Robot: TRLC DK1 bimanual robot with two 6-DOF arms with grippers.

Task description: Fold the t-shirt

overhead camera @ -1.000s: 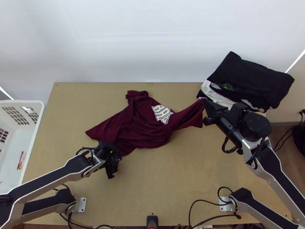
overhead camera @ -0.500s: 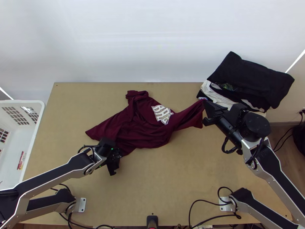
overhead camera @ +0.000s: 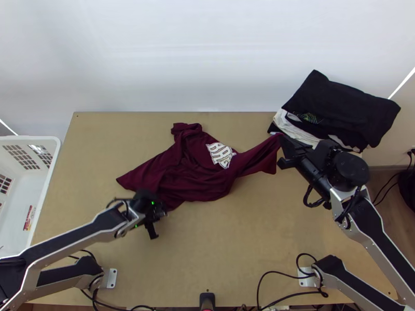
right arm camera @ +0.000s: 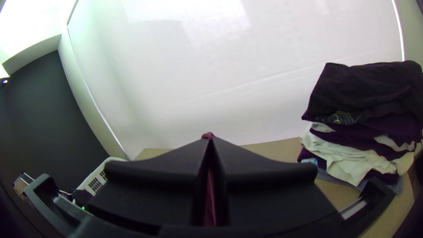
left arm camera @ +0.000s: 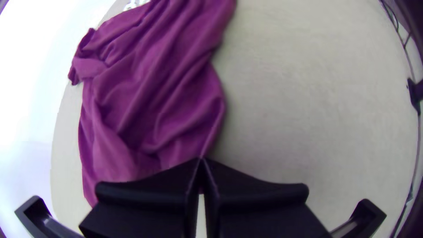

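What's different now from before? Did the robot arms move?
Yes, a tiny bit. The left end effector went slightly right and up the top view. The right end effector shifted barely rightward, still pinching one end of the maroon t-shirt. Most of the shirt, the clothes pile and the basket stayed put.

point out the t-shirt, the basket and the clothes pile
t-shirt [overhead camera: 194,173], top view, wrinkled middle of the maroon cloth
basket [overhead camera: 31,138], top view, far rim
clothes pile [overhead camera: 342,110], top view, black piece on top
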